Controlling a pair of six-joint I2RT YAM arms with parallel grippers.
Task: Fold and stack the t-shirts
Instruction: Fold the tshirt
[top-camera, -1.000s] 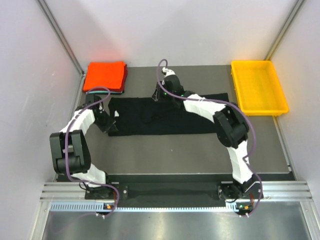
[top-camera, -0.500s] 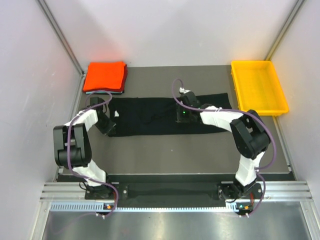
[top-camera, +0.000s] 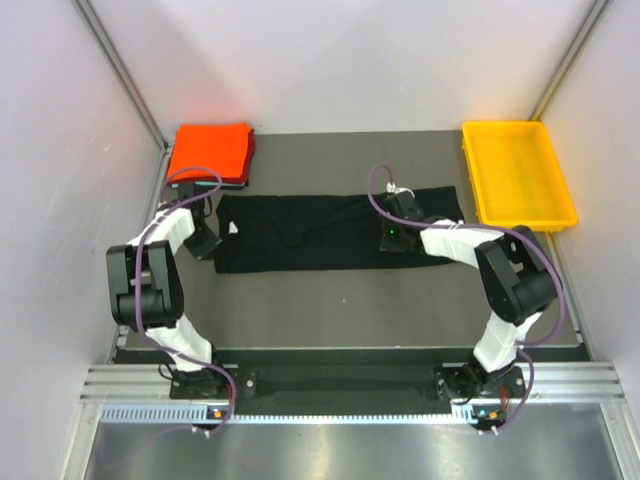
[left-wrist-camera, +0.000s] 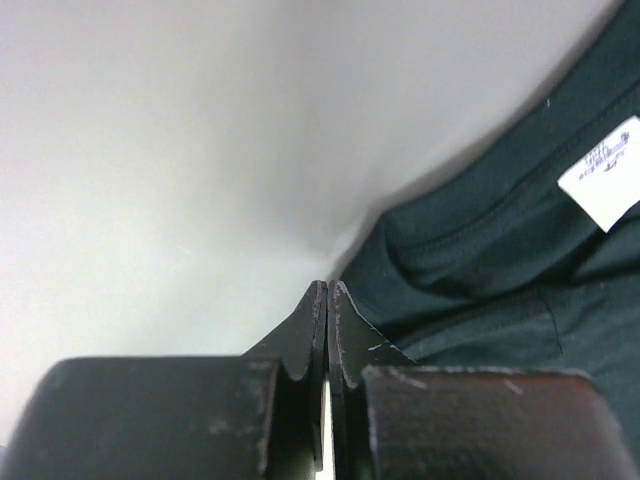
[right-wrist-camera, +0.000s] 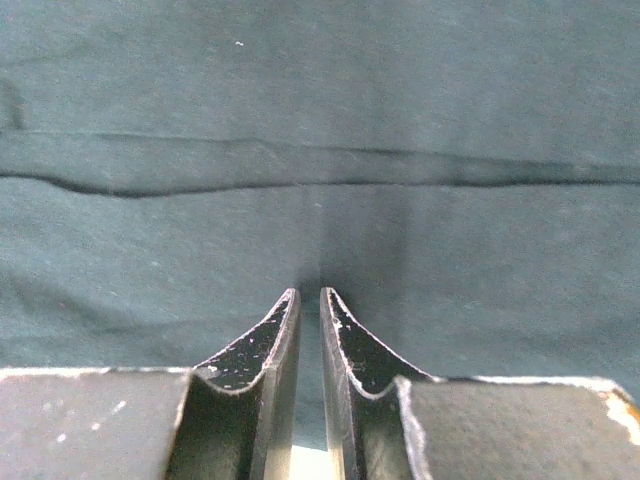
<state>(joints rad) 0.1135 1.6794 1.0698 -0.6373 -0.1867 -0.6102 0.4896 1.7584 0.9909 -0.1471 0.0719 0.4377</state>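
Observation:
A black t-shirt lies folded into a long strip across the middle of the mat, its white neck label at the left end. My left gripper sits low at that end. In the left wrist view it is shut on nothing, tips at the collar edge, the label off to the right. My right gripper is down on the strip's right half. Its jaws stand a narrow gap apart against the black cloth, nothing between them. A folded orange-red t-shirt lies at the back left.
A yellow plastic tray stands at the back right, just past the shirt's right end. Grey walls close in the left, right and back. A thin teal edge shows under the orange-red shirt.
My right gripper has travelled from the shirt's far edge rightward across the strip while narrowing its jaws. My left gripper has closed fully and stayed near the collar end.

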